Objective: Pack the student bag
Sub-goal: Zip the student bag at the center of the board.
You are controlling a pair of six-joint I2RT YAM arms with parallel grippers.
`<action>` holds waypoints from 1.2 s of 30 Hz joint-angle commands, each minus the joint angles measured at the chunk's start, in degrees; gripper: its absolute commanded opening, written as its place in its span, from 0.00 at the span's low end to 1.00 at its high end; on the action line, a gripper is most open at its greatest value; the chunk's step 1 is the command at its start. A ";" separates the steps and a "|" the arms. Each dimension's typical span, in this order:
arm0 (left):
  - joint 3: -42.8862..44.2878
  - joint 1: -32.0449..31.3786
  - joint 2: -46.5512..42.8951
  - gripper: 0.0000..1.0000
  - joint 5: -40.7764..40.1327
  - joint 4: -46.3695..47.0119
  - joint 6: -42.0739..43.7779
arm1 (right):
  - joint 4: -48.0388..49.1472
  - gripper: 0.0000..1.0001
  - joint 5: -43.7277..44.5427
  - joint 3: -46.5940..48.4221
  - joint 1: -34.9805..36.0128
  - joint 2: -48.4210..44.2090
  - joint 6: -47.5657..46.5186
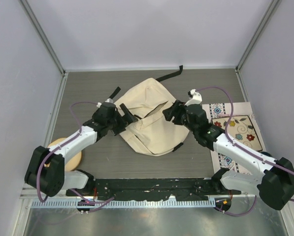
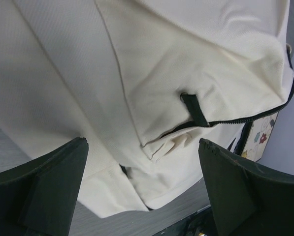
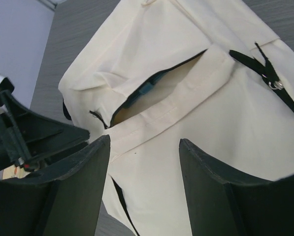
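The student bag, cream fabric with black straps and zippers, lies flat in the middle of the table. My left gripper is open and empty at the bag's left edge. In the left wrist view the bag fills the space between the spread fingers, with a black zipper pull on it. My right gripper is open and empty at the bag's right side. In the right wrist view it hovers over the bag, whose zipper opening gapes with something blue inside.
A cloth-patterned flat item with flowers lies on the right, under my right arm. A round wooden object sits at the left, beneath my left arm. A black strap trails toward the back wall. Walls close in on both sides.
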 commanded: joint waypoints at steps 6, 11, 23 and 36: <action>-1.08 0.07 5.60 0.91 2.53 17.82 -5.57 | -2.08 0.60 -13.48 10.85 0.06 3.57 -12.19; -2.14 0.16 8.33 0.74 1.65 20.71 -6.71 | -5.60 0.57 -17.36 16.65 0.67 9.01 -16.06; -5.31 0.16 6.84 0.38 -1.43 24.23 -8.47 | -8.41 0.54 -19.04 24.29 4.98 19.30 -21.15; -4.34 0.16 5.35 0.00 -0.20 24.68 -5.84 | -17.37 0.54 -16.94 38.80 7.08 36.35 -31.26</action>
